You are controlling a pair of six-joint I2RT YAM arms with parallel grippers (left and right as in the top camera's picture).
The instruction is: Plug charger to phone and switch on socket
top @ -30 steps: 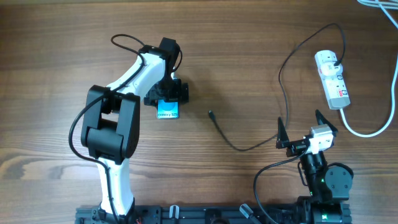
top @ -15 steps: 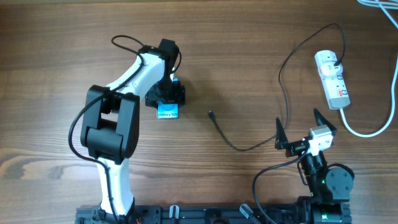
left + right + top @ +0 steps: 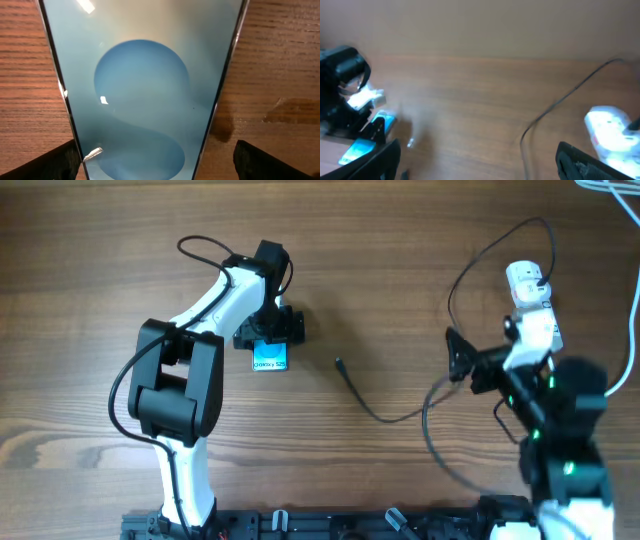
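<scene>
The phone (image 3: 269, 359), teal screen with a white lower band, lies flat left of centre. It fills the left wrist view (image 3: 145, 75). My left gripper (image 3: 268, 330) hangs right over its far end, open, with one finger on each side of it (image 3: 160, 162). The charger cable (image 3: 460, 280) runs from the socket (image 3: 527, 284) in a loop to its plug tip (image 3: 340, 363), which lies loose on the table. My right gripper (image 3: 462, 365) is open and empty, raised above the cable left of the socket. The blurred right wrist view shows its fingers (image 3: 480, 162), the cable (image 3: 560, 105), the socket (image 3: 612, 135) and the phone (image 3: 362, 147).
The socket's thick white cord (image 3: 628, 330) curves along the right edge of the wooden table (image 3: 380, 270). The right arm's body (image 3: 560, 420) covers the lower half of the socket. The left arm (image 3: 180, 380) stands left of the phone.
My right arm has lifted from the table's front edge and swung up toward the socket, now covering part of it. The left gripper stays over the phone. Phone and plug tip have not moved.
</scene>
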